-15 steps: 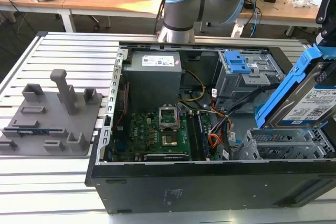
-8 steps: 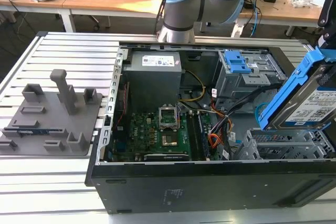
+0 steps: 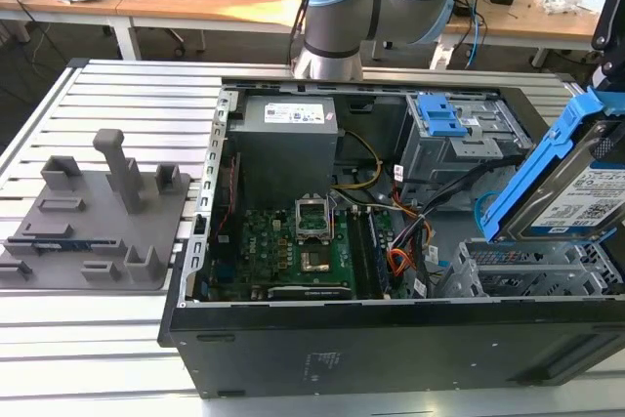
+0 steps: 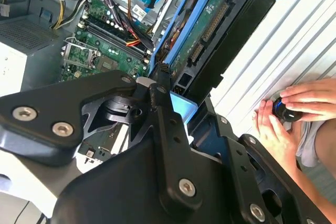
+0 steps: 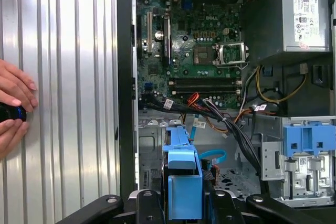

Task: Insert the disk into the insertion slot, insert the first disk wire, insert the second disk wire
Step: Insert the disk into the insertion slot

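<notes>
The gripper (image 5: 185, 203) clamps the disk (image 3: 576, 192), tilted, long axis rising toward the exterior view's right, above the insertion slot (image 3: 532, 275).

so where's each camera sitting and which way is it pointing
Exterior view: raised, apart from the robot, looking down across the open case toward the arm; tilted disk at the exterior view's right.
First wrist view: on the wrist, looking past the end effector into the case; its black links show.
Second wrist view: on the wrist, close behind the end effector, looking along the held disk.
Both wrist views share the disk, motherboard and a person's hands.
</notes>
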`<state>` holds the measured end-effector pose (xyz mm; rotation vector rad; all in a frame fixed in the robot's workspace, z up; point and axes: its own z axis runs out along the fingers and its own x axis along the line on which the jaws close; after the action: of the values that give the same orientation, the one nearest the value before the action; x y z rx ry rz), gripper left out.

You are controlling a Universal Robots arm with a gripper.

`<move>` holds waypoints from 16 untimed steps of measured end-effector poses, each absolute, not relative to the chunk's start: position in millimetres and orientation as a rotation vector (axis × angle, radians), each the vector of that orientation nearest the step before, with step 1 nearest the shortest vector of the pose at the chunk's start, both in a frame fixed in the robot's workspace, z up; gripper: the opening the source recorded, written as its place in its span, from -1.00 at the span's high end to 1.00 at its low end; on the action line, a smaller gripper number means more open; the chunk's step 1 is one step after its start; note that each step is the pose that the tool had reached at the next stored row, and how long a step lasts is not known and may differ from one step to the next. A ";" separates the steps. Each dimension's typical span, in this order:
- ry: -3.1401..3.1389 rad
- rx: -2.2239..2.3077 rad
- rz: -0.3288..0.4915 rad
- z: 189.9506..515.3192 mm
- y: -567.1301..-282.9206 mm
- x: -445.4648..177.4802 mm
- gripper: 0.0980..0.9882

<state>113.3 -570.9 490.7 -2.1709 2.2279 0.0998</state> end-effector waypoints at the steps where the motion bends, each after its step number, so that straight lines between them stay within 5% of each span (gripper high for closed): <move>1: 2.228 -2.171 0.099 490.1 -569.9 113.3 0.40; 16: 2.228 -2.171 0.099 475.7 -564.8 115.6 0.40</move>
<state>115.6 -564.8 475.7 -2.1712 2.2280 0.0994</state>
